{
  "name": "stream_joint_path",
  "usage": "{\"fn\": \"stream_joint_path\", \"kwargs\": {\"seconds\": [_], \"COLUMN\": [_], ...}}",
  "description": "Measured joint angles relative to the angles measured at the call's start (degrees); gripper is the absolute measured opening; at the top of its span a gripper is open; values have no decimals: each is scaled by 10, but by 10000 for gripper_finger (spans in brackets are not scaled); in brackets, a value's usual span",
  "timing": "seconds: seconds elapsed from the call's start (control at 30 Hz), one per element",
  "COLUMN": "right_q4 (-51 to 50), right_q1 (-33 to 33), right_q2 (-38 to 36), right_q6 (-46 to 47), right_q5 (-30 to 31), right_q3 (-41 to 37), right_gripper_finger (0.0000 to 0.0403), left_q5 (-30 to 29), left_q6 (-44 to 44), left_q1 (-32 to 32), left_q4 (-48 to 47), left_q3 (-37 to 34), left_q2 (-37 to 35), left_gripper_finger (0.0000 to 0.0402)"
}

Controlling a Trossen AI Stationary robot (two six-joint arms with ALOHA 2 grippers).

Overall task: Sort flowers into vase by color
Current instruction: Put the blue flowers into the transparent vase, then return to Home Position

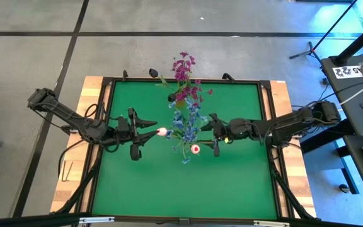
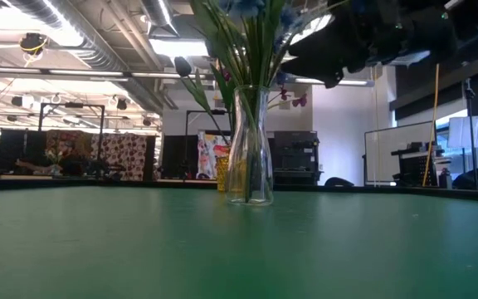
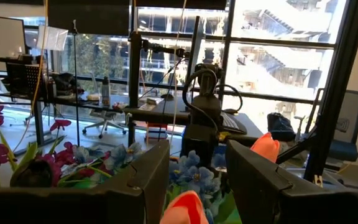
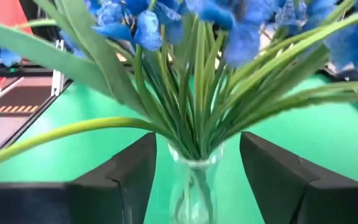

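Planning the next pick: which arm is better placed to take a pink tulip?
Likely left: the left gripper is open with a tulip blossom between its fingers; the right gripper straddles the glass vase instead.

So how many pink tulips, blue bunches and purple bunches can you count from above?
pink tulips: 2
blue bunches: 1
purple bunches: 1
Total: 4
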Motion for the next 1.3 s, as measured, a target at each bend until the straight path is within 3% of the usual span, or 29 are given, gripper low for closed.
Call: {"fn": "stream_joint_path", "kwargs": {"seconds": [0.33, 0.5, 0.67, 1.0, 1.3], "right_q4": [-182, -264, -310, -335, -309], "right_q1": [0, 0, 0, -1, -1], "right_q2": [-88, -127, -187, -336, -534], "right_q6": [23, 15, 3, -37, -48], "right_q5": [-21, 31, 72, 98, 118], "right_q3": [0, 0, 0, -59, -153], "right_gripper_finger": [243, 233, 214, 131, 36], "left_q5": [0, -13, -25, -55, -54], "left_q6": [0, 20, 53, -13, -11], "left_q1": [0, -2, -2, 13, 21], "left_q4": [0, -2, -38, -246, -246], "left_q3": [0, 0, 0, 0, -38], "left_q2": [-1, -9, -43, -149, -180], "left_gripper_finger": [152, 148, 121, 9, 2]}}
